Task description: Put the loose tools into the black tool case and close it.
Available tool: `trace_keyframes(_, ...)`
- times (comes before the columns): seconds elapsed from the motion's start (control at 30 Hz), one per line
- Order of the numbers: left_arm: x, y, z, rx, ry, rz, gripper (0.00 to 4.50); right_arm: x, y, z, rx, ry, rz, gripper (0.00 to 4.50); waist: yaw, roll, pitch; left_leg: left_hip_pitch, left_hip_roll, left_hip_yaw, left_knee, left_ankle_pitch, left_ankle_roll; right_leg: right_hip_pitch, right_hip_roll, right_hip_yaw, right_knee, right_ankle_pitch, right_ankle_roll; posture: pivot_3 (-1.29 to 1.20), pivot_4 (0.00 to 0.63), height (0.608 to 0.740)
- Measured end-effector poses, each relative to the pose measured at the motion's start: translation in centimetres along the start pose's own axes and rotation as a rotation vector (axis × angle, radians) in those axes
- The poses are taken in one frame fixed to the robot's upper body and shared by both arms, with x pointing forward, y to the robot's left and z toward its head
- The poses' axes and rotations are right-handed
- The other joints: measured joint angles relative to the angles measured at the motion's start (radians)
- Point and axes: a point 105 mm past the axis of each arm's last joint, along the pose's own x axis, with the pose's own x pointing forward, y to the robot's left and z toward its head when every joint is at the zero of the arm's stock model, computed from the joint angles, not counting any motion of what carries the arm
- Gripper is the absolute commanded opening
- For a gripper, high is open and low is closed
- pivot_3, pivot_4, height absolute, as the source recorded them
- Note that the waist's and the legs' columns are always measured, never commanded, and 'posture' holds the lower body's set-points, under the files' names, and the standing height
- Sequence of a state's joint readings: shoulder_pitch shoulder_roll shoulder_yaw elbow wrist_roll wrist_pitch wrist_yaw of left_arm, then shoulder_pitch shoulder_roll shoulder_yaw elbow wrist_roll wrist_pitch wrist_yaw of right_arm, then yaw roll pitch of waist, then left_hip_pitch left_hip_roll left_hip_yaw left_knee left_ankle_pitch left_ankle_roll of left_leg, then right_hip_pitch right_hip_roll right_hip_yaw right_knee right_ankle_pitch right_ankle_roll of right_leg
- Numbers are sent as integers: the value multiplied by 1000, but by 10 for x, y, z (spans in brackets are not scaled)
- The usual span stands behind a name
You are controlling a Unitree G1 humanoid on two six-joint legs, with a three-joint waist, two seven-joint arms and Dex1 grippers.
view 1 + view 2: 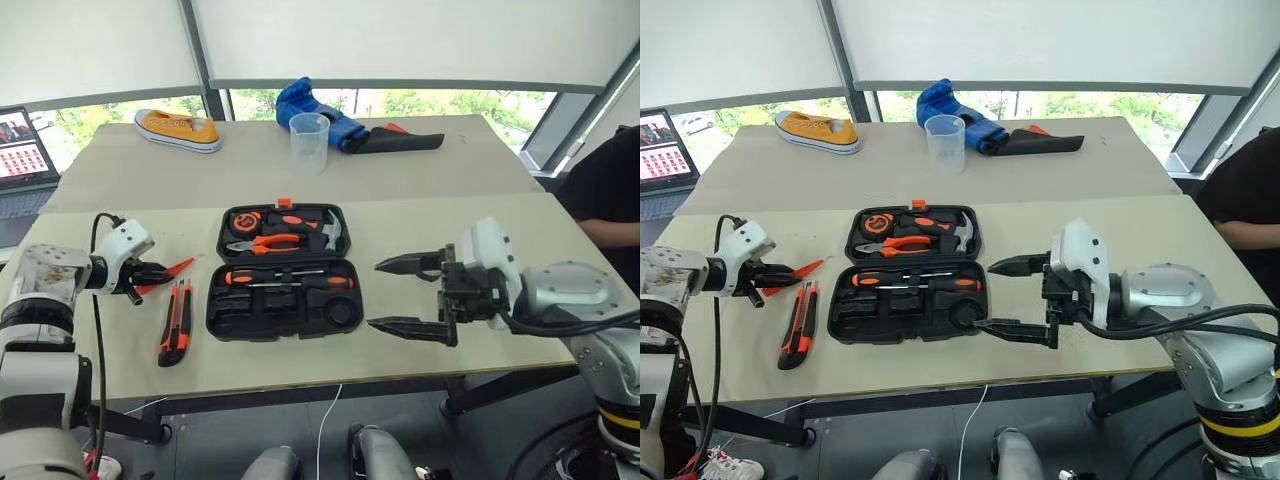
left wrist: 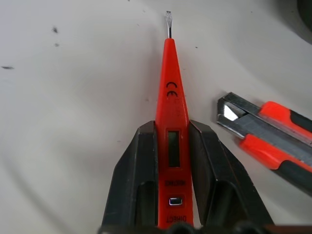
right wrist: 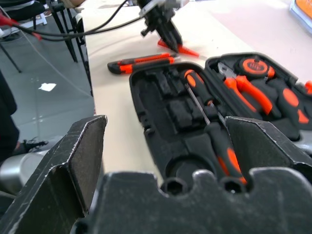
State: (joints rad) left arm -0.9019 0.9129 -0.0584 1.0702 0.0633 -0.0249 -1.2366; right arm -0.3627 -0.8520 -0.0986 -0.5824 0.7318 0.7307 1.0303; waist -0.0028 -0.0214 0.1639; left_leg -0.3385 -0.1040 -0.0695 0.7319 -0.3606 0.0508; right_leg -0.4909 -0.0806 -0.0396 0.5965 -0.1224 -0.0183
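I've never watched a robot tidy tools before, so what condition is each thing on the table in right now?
black tool case: open, flat on the table.
tester screwdriver: clamped in the left end effector.
right end effector: open, holding nothing.
utility knife: loose on the table, beside the case.
two screwdrivers: lying in the case.
plastic cup: upright.
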Motion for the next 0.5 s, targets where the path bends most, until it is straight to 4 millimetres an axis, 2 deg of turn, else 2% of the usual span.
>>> trace_keyframes(0.13,-13,-9,55,183,-136,-100,446,-2,2,-1,15,-2,4,4500,7,0,0,-1,-1,0,0,0,1,0,-1,-1,-1,1,1,0,150,724)
trace_keyframes(0.2,-15,-35,80,300,-182,-234,446,-3,4,-3,25,-1,5,4500,8,0,0,-1,-1,0,0,-1,2,1,-3,0,0,1,2,0,150,724)
trace_keyframes(0.27,-8,-60,90,357,-197,-337,446,-3,5,-4,31,8,8,4500,8,0,0,-1,-1,0,0,-1,2,1,-3,0,-1,2,3,0,150,724)
trace_keyframes(0.4,16,-102,95,383,-180,-488,446,-4,8,-9,44,27,12,4500,11,0,0,-1,-1,0,3,-1,2,1,-2,0,-2,1,2,0,150,724)
trace_keyframes(0.5,20,-115,101,379,-174,-529,446,-3,9,-9,41,28,11,4500,9,0,0,0,0,1,4,-1,2,1,-1,2,-2,1,2,0,150,724)
